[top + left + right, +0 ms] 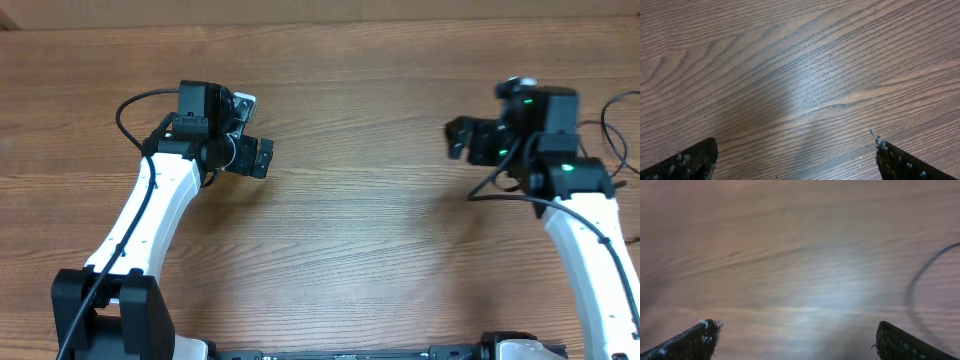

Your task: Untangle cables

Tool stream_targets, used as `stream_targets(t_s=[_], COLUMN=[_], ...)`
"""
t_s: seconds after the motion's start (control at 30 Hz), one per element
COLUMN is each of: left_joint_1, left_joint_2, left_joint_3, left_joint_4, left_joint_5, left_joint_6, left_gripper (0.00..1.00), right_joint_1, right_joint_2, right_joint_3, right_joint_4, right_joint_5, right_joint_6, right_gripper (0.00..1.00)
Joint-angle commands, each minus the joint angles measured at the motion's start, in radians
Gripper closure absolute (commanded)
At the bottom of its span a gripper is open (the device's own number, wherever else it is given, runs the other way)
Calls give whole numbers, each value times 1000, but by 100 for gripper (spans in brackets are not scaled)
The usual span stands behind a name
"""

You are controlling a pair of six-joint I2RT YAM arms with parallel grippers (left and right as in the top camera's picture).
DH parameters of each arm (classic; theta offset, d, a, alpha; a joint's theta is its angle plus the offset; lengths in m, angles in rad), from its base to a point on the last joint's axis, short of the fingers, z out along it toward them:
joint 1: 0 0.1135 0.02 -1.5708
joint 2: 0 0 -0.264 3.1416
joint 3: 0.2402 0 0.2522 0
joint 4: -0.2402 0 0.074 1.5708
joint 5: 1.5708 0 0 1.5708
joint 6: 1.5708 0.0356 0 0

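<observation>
Nearest the viewer, two white robot arms rise from black bases at the bottom edge of a wood-grain table [350,150] and reach up the frame. The left gripper [250,150] sits over the left half of the table, the right gripper [462,140] over the right half — well apart, with bare wood between them. The left arm is still, while the right arm is moving. Both grippers have their fingers spread fully apart; each wrist view shows only wood grain between the two dark fingertips [690,162], nothing held or touched. The cables to be untangled lie on the table at the right edge, beyond the right gripper. The right wrist view shows a blurred dark curved strand [920,292] on the wood at right — whether it is one of them cannot be told.
</observation>
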Motion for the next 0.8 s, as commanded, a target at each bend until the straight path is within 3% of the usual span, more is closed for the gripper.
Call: stream_targets(t_s=[0.0,0.23,0.77], left_joint_1=[-2,-2,-2], left_joint_2=[-5,-5,-5], left_joint_3=[10,10,10], left_joint_4=[1,1,1], left_joint_5=[13,13,13], left_joint_6=[22,22,22], left_gripper=[0,0,0], right_joint_1=[69,154,158], right_joint_2=[-14,-14,-14], right_joint_3=[5,5,5], right_joint_4=[-23,-64,-75], right_joint_5=[17,0,-46], right_joint_6=[82,83,82], right_gripper=[0,0,0])
